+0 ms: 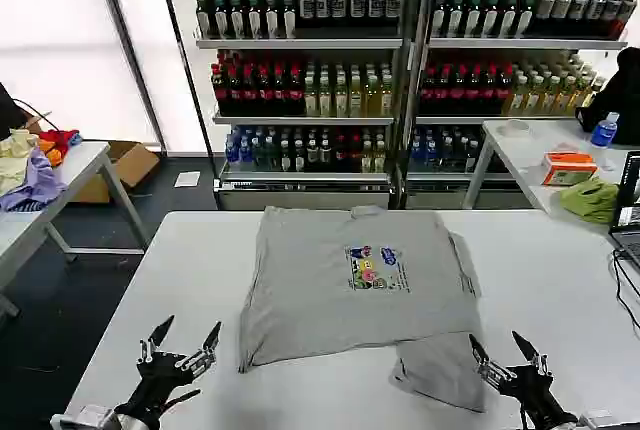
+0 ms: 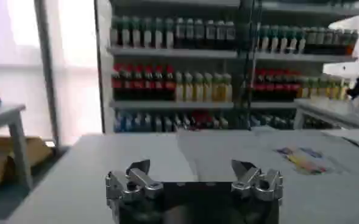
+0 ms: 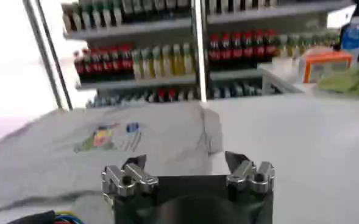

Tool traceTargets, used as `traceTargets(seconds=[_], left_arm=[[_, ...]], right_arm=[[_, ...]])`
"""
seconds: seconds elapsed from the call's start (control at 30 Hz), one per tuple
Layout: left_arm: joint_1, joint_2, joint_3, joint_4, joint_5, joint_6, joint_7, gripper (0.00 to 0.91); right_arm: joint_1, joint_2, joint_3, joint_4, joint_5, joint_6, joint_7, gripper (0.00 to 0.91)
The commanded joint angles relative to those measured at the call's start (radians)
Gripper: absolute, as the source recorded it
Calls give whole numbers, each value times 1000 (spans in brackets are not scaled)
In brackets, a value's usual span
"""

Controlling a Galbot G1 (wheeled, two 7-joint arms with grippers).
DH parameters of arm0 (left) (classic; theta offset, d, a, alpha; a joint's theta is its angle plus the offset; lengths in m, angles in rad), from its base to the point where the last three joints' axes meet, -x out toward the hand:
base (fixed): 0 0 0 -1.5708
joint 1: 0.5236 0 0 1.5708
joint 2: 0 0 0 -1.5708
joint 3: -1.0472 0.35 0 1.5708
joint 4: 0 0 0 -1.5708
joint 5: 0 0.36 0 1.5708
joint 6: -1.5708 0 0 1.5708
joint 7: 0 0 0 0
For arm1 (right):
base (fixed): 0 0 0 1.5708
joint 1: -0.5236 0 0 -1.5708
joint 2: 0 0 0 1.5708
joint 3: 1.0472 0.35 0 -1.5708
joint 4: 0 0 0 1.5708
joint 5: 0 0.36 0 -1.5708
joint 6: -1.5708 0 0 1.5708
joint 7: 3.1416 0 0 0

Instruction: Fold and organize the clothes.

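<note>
The grey T-shirt (image 1: 340, 285) lies flat mid-surface (image 1: 560, 280), collar toward the right, long axis running left to right, its small multicolour chest print (image 1: 376, 268) too small to read. One sleeve sticks out at the near right corner; bare surface lies on both sides. Left hand (image 1: 180, 342) and right hand (image 1: 509, 350) hover spread apart at the near edge, holding nothing

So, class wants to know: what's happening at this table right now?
A two-armed robot stands at a white table with a light grey T-shirt spread flat, print up; one sleeve sticks out at the near edge. Nothing is being handled: the left gripper and right gripper hover near the front edge, jaws open, either side of the shirt. Folding hasn't visibly begun.
</note>
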Motion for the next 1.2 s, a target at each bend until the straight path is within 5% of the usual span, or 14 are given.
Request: traceTargets(seconds=[0.03,0.5,0.67,0.73,0.93,1.0,1.07,1.1,1.13,1.2], left_arm=[[5,129,92,-27,-201,218,-112,907],[-81,95,167,54,-145,217,-120,907],[-112,69,166,83,-119,217,-113,907],[-121,61,167,93,-103,215,-109,907],[-159,33,196,129,-69,193,-113,907],[-185,21,207,160,-64,187,-118,826],[-200,13,216,175,-40,178,-115,554],[-206,11,226,187,-37,177,-118,554],[-209,9,228,189,-33,177,-118,131],[-221,4,234,203,-14,173,-117,20]], right_arm=[[-55,-53,-43,108,55,-253,193,907],[-5,8,-135,60,51,-252,204,887],[18,21,-169,44,30,-251,197,121],[12,24,-177,42,15,-245,187,0],[-23,37,-182,45,-5,-218,168,0],[-34,39,-182,47,-12,-208,166,0],[-43,41,-180,48,-15,-202,162,0],[-48,45,-178,50,-14,-199,162,0],[-52,46,-177,51,-14,-197,162,0],[-53,49,-173,51,-13,-194,160,0]])
